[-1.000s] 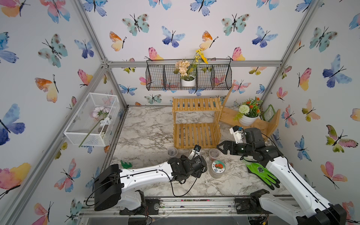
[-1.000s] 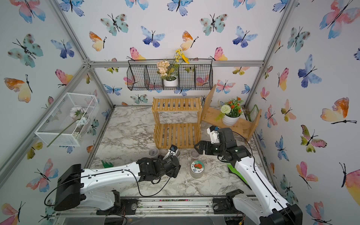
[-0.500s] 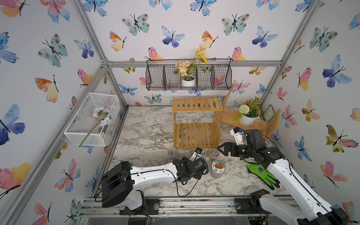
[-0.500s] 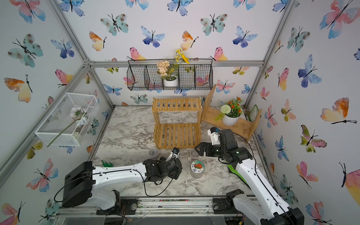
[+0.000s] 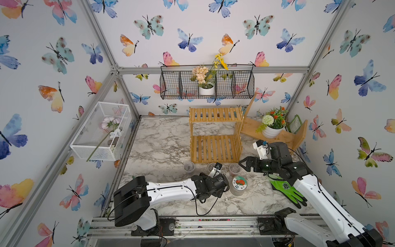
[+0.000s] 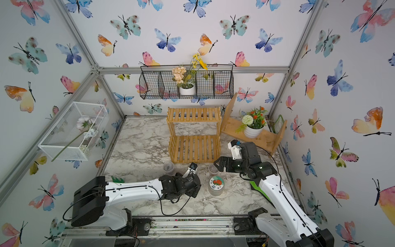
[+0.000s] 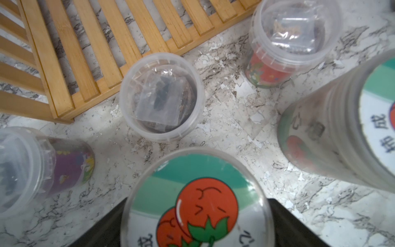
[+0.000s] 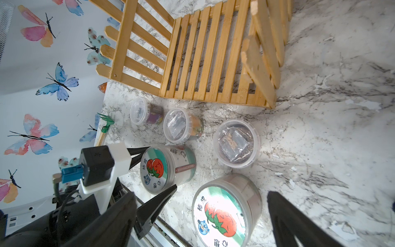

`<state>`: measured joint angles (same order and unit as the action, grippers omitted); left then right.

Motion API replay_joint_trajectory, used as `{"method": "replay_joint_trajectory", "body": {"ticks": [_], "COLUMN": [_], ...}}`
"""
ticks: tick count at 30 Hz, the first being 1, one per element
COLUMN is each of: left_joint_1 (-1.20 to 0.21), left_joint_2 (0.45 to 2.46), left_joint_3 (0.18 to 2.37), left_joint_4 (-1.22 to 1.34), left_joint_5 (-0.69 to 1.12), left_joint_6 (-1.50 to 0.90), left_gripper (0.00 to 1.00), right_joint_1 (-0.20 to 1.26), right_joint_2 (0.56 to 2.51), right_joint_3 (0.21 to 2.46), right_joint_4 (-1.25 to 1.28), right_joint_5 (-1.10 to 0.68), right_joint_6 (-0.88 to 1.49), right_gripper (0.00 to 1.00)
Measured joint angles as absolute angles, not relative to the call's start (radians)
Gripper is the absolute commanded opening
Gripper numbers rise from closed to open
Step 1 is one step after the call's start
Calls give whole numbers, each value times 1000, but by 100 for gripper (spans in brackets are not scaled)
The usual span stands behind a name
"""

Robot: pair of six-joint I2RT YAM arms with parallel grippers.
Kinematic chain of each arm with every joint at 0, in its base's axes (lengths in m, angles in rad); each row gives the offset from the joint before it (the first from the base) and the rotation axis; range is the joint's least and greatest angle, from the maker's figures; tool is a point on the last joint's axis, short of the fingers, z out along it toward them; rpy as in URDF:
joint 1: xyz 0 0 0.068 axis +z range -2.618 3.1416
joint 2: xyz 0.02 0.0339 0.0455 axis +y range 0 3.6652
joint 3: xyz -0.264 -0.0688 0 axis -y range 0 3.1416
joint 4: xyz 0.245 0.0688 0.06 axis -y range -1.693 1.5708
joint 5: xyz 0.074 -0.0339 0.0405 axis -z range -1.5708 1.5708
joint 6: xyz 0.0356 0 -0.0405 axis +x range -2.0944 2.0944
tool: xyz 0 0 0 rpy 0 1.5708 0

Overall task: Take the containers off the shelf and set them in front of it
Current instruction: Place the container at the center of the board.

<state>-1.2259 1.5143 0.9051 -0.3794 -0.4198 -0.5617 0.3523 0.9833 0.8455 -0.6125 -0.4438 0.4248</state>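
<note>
Now the tomato-lidded jar (image 7: 196, 198) stands upright, lid skyward, before the shelf (image 7: 51, 64); left pincer (image 8: 161, 167) has loosened astride it, right pincer (image 5: 242, 164) gapes.

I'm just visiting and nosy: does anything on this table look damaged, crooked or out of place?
The marble tabletop is flaking in white patches in front of the slatted shelf. At the back right, the plank shelf sits skewed to the walls. A green glove lies partly under the right arm.
</note>
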Motion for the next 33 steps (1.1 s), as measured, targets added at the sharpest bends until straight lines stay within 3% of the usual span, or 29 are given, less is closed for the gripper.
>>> {"method": "replay_joint_trajectory", "body": {"ticks": [9,20,26,33], "left_joint_1": [-1237,-1240,-1105,-830], "left_joint_2": [1498,1308,1225,1097], "left_joint_3": [924,1034,1031,950], "left_joint_4": [-412,-498,-499,-445], "left_joint_5": [-441,-568,-605,-611], "left_joint_6": [-562,-513,-443,-322], "left_gripper": [99,99,99,99], "right_joint_1": [352,352,339,251], "right_joint_2": [983,1005,1042,1067], "right_joint_3": [846,874,915,928], "right_joint_4": [-613,-608,-565,-482], "right_joint_5": [-444,-369,-272,-176], "right_joint_6": [422,399,378,352], "right_gripper": [98,98,98,98]}}
